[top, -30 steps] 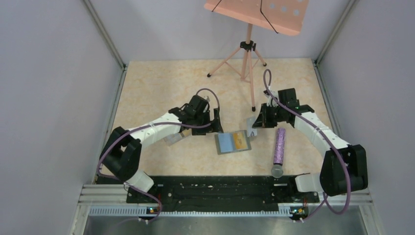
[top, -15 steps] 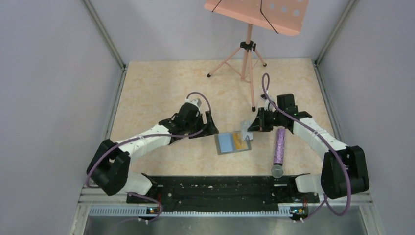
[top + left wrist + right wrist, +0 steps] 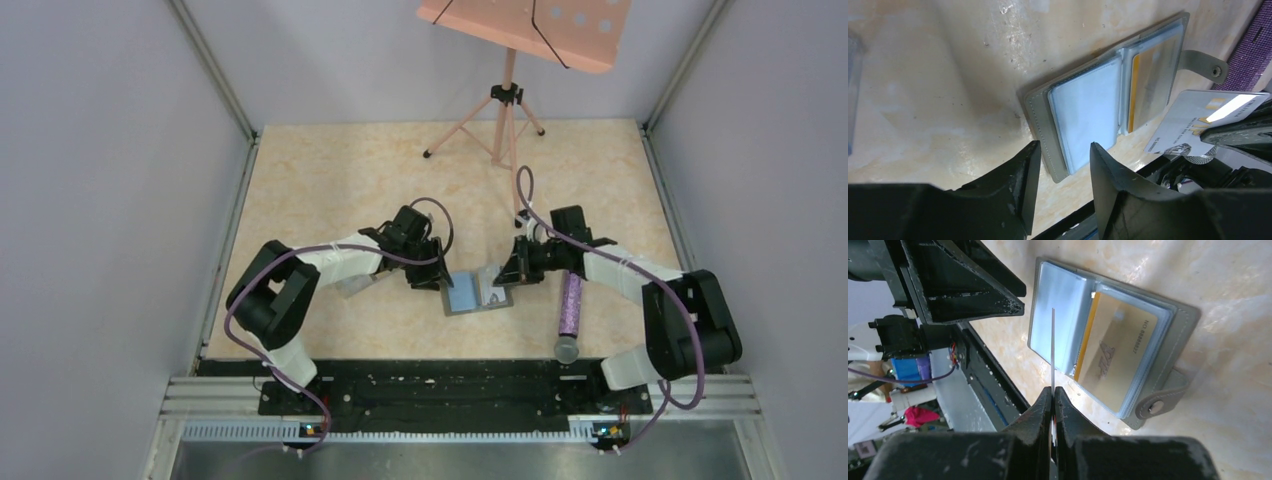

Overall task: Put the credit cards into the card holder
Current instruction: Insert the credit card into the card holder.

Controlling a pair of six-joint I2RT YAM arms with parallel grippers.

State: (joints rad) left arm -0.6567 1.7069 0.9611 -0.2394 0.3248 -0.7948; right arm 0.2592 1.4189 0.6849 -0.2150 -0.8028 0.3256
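Observation:
The card holder [image 3: 476, 293] lies open on the table, grey, with a pale blue sleeve on its left half and an orange credit card [image 3: 1113, 357] in the right half. My right gripper [image 3: 1053, 392] is shut on a whitish credit card [image 3: 1198, 120]. Seen edge-on in the right wrist view, that card [image 3: 1053, 347] stands in front of the holder's pale blue sleeve. My left gripper [image 3: 1062, 167] is at the holder's left edge. Its jaws stand partly apart, with the edge between them and not pinched.
A purple glittery cylinder [image 3: 571, 300] lies just right of the holder, beside the right arm. A clear plastic box [image 3: 355, 285] sits under the left forearm. A pink music stand's tripod [image 3: 505, 130] stands at the back. The black rail [image 3: 440, 385] runs along the near edge.
My left gripper has dropped to the holder's left edge and its jaws have narrowed. My right gripper has carried the card leftwards, over the open holder.

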